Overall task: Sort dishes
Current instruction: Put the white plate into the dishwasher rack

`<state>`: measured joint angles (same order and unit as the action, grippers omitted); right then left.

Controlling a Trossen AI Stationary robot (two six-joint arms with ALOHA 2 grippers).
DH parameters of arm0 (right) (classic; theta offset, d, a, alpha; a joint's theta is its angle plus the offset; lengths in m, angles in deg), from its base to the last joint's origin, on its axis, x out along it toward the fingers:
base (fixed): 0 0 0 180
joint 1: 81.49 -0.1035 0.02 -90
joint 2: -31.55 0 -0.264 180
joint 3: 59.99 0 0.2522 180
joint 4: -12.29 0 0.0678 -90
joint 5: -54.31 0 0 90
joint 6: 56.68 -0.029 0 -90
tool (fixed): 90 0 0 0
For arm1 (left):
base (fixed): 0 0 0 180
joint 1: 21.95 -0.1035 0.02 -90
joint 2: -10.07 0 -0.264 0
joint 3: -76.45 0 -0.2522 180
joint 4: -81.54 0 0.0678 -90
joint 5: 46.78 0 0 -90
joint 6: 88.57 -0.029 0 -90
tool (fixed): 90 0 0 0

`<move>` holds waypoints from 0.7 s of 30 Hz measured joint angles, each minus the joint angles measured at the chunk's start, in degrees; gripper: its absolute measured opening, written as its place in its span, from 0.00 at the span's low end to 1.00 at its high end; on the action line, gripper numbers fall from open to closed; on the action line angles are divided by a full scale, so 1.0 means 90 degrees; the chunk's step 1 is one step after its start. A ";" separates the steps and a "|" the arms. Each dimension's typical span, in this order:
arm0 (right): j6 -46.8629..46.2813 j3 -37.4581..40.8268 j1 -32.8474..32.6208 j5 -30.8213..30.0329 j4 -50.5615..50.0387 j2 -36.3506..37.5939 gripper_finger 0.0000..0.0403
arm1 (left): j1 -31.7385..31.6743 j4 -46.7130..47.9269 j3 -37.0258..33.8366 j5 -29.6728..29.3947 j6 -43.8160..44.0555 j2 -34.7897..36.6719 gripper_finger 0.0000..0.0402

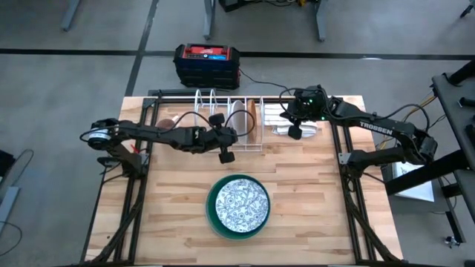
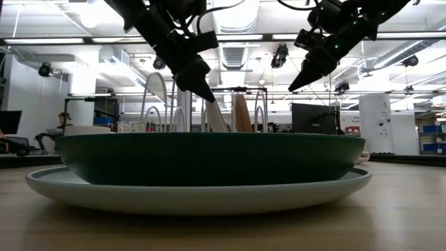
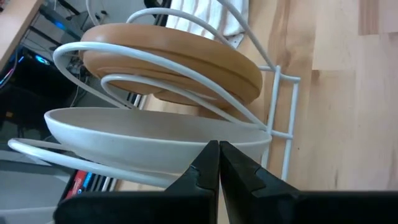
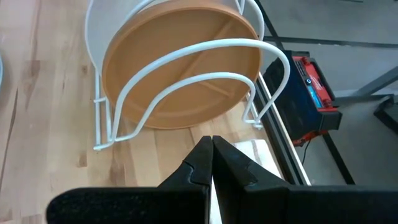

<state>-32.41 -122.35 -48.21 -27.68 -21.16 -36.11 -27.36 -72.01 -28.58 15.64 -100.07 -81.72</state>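
A white plate (image 3: 143,134) and a small brown plate (image 3: 186,62) stand on edge between the white wire loops of a dish rack (image 1: 223,122) at the table's far middle. Toward the near edge, a grey-speckled patterned plate (image 1: 239,204) lies in a dark green dish (image 2: 209,157), which rests on a pale mint plate (image 2: 202,195). My left gripper (image 1: 226,156) is shut at the rack's near side, right by the white plate's rim. My right gripper (image 1: 295,133) is shut and hangs in the air beside the rack's right end, above a folded white cloth (image 4: 249,149). My left gripper's shut fingertips (image 3: 208,155) stand at the white plate's rim (image 3: 186,146), slanting down from the table's left. Whether they touch the rim I cannot tell.
A pinkish mug (image 1: 165,122) sits at the rack's left end. A red and black box (image 1: 206,63) stands on the floor beyond the far edge. Bare wood lies to either side of the stacked plates.
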 joint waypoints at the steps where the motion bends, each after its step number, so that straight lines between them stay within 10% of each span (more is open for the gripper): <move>1: 0.0000 0.0000 0.0000 0.0000 0.0000 0.0000 0.00 | -0.0014 0.0002 0.0000 0.0002 0.0000 0.0000 0.00; 21: 0.0007 0.0000 0.0000 -0.0007 -0.0002 0.0000 0.00 | -0.0339 -0.0408 0.0002 -0.0617 -0.0153 0.0000 0.00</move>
<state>-32.34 -122.35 -48.21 -27.75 -21.18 -36.11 -30.41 -75.68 -28.56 10.09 -101.45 -81.72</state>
